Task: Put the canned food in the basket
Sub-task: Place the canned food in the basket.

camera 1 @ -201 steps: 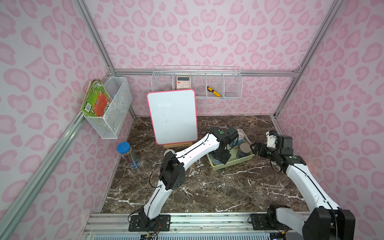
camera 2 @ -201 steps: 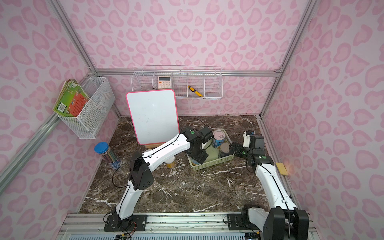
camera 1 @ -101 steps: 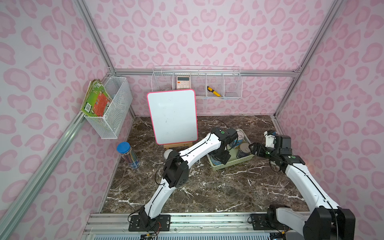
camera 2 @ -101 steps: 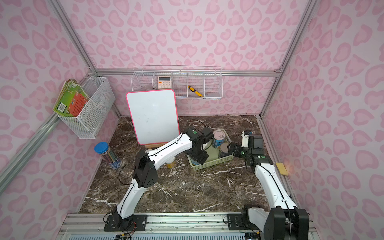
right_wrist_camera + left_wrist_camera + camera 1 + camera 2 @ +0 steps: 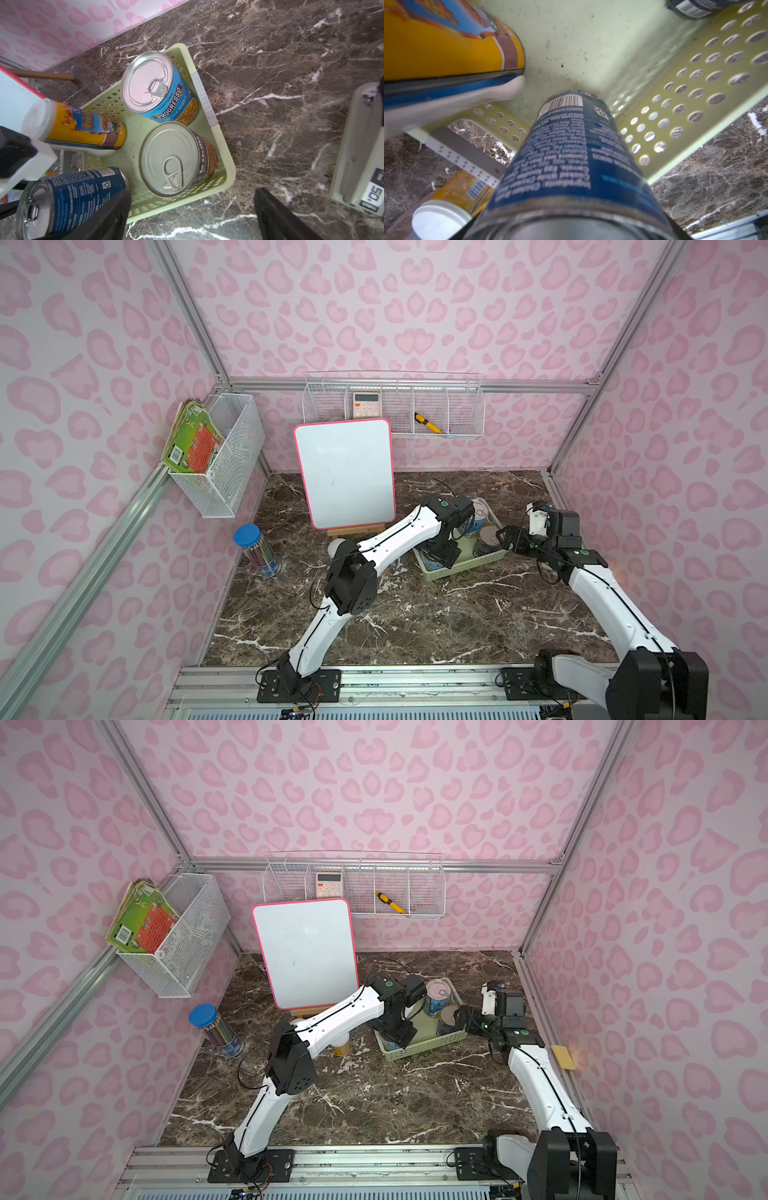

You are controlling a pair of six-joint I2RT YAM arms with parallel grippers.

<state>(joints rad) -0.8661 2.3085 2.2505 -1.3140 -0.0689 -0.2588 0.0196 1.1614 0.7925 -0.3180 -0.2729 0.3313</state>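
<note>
Surface: brown marble tabletop [image 5: 415, 614] is lying between pink-spotted walls.
Basket: pale green perforated plastic basket [image 5: 176, 204] is holding four upright cans: blue-labelled soup can [image 5: 172, 99], dark-labelled silver-topped can [image 5: 170, 160], dark blue can [image 5: 83, 187], yellow white-lidded can [image 5: 83, 128].
Left gripper [image 5: 441, 552]: is hanging inside, black fingers around the dark blue can; grip impossible to tell.
Right gripper [image 5: 191, 197]: is hovering alongside, jaws wide, carrying nothing.
Remaining: second yellow white-lidded can [image 5: 454, 199] is waiting outside on the marble.

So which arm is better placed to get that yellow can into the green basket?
Left. The left gripper is nearer the yellow can outside the pale green basket, though it is now around the dark blue can. The right gripper hangs open and empty by the basket.
</note>
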